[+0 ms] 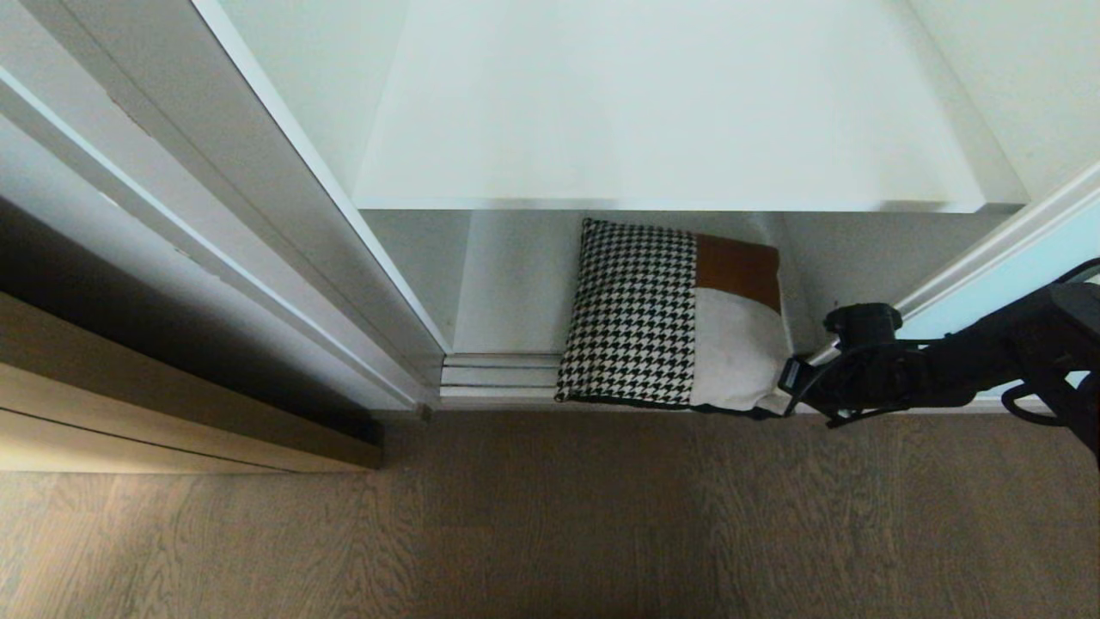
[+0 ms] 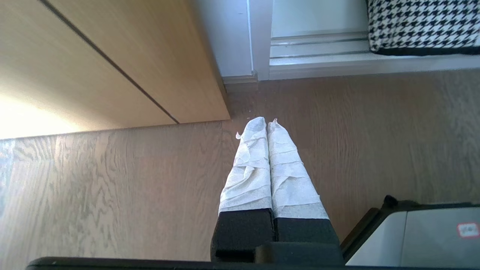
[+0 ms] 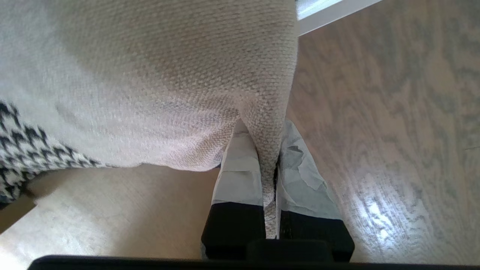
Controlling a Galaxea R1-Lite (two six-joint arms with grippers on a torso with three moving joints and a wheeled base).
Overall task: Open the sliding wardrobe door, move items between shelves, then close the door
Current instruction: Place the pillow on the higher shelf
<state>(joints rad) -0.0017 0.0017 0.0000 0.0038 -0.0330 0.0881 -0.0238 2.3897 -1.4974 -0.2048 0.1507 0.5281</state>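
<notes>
The cushion [image 1: 653, 318], houndstooth with cream and rust patches, stands tilted on the wardrobe's bottom board, under a white shelf [image 1: 670, 112]. Its lower edge reaches the front sill. My right gripper [image 1: 778, 395] is low at the cushion's near right corner. In the right wrist view this gripper [image 3: 265, 129] is shut on a pinched fold of the cream fabric [image 3: 150, 75]. The sliding wardrobe door [image 1: 1005, 288] shows as an aqua strip at the right, behind my right arm. My left gripper [image 2: 267, 122] hangs shut and empty over the floor, left of the cushion [image 2: 420, 22].
A tan wood-grain panel [image 1: 129, 404] juts out at the left, beside a white wardrobe frame [image 1: 258, 198]. Sliding tracks [image 1: 498, 374] run along the sill. Wood floor [image 1: 550, 516] fills the foreground. A part of my base [image 2: 423, 236] sits near the left gripper.
</notes>
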